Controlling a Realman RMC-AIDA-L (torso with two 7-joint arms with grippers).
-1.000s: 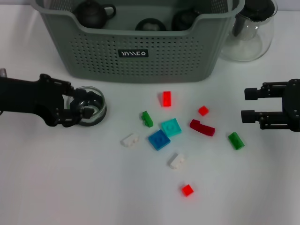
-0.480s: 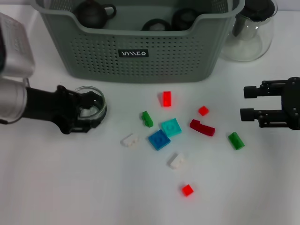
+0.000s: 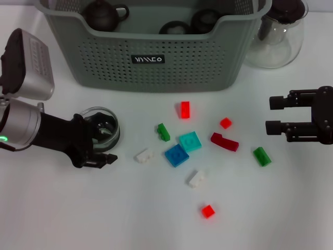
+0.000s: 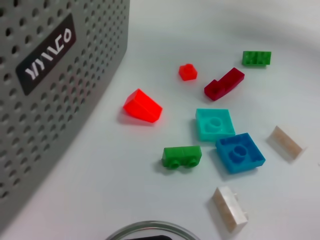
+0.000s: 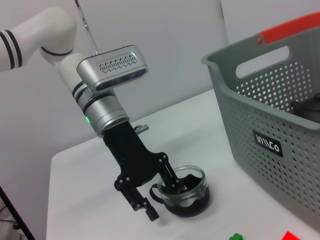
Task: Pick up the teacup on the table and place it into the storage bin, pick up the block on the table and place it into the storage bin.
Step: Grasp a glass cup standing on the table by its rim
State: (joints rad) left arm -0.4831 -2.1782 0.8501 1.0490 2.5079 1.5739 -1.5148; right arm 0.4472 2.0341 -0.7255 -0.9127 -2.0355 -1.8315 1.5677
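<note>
The teacup point(image 3: 91, 113) is a small clear glass cup standing on the white table in front of the grey-green storage bin point(image 3: 104, 57). My left gripper point(image 3: 104, 144) is open and straddles the cup's near wall, with one finger inside the cup and the other outside on the table side. The right wrist view shows this too: the cup point(image 5: 194, 192) and the left gripper point(image 5: 160, 197). Several blocks lie in mid-table, among them a red one point(image 3: 184, 109), a blue one point(image 3: 176, 154) and a teal one point(image 3: 190, 141). My right gripper point(image 3: 271, 114) is open and empty at the right.
The bin holds a dark teapot point(image 3: 101, 13) and dark cups. A clear glass pitcher point(image 3: 278, 36) stands to the bin's right. More blocks lie around: green point(image 3: 261, 156), dark red point(image 3: 224, 141), white point(image 3: 196, 178) and small red point(image 3: 208, 211).
My left arm has swung round and its wrist has come into view. Its gripper has shifted right and nearer, now straddling the cup's near wall. The cup has shifted slightly nearer, and the right arm has stayed put.
</note>
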